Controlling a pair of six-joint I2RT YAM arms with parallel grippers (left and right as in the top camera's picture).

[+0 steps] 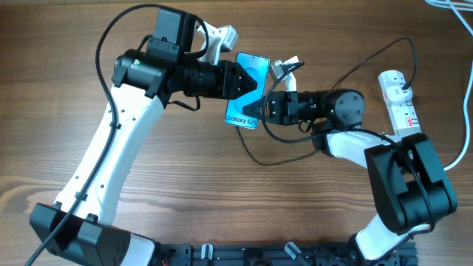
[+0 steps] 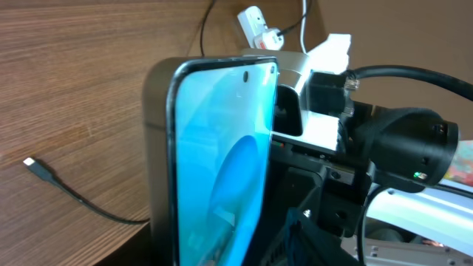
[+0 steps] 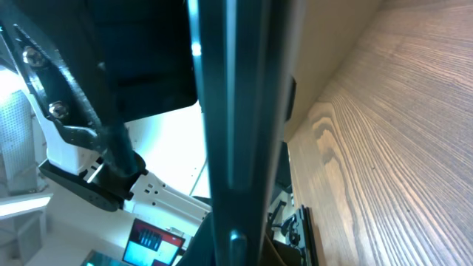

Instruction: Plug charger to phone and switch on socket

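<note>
The phone (image 1: 242, 115), teal-blue with "Galaxy S25" text, is held tilted above the table's middle. My left gripper (image 1: 248, 83) is part open around its upper part. My right gripper (image 1: 263, 103) grips its right edge. In the left wrist view the phone (image 2: 222, 148) stands on edge close to the camera. In the right wrist view only its dark edge (image 3: 236, 111) shows. The charger's black cable (image 1: 255, 159) loops on the table below the phone, and its silvery tip (image 2: 31, 164) lies free on the wood. The white socket strip (image 1: 399, 103) lies at the far right and also shows in the left wrist view (image 2: 259, 26).
The thick white cord (image 1: 465, 118) runs along the right edge of the table. Both arm bases stand at the front edge, the right one (image 1: 406, 192) close to the socket. The right arm (image 2: 399, 148) fills the space behind the phone.
</note>
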